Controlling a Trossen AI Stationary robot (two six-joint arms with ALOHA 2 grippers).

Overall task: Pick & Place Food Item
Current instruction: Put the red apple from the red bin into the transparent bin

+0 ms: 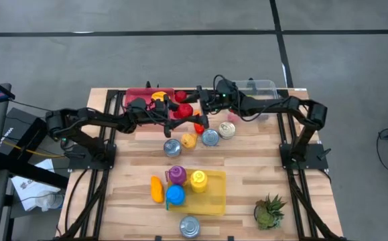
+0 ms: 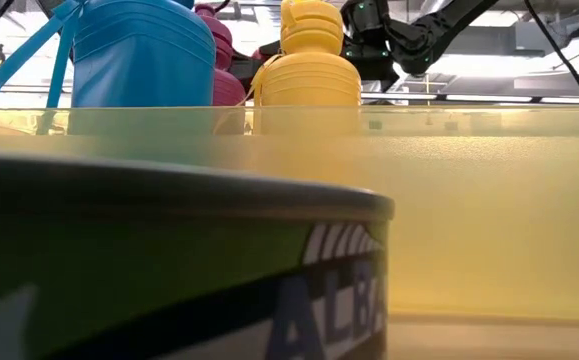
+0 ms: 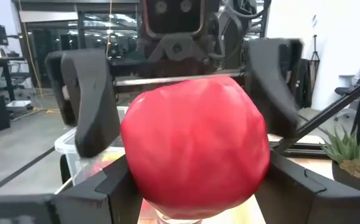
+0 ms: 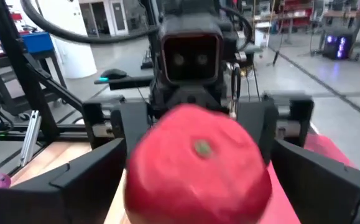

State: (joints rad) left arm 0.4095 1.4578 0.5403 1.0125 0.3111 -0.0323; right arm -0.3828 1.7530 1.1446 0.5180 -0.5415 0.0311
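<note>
Two end effectors meet at counter's 12 o'clock: left end effector [image 1: 177, 109] clamped on red apple [image 3: 195, 149], right end effector [image 1: 195, 106] spread apart around it. Right should close squarely before left releases.

One round red apple [image 1: 183, 110] sits between the left fingers [image 3: 96, 196]. Two smaller red food pieces [image 1: 180, 97] [image 1: 199, 126] and one yellow-orange round fruit [image 1: 189, 140] lie near them. There are four silver-topped metal cans: three [image 1: 173, 146] [image 1: 210, 137] [image 1: 227, 129] near the fingers and one [image 1: 189, 226] well apart. Three small plastic bottles, purple [image 1: 177, 175], yellow [image 1: 198, 179] and blue [image 1: 174, 195], stand on one yellow plastic tray [image 1: 210, 204], with one orange piece [image 1: 156, 189] beside them. The counter [image 1: 247, 174] also carries one red bin [image 1: 137, 96], one clear plastic tub [image 1: 264, 87] and one small potted plant [image 1: 269, 211].
</note>
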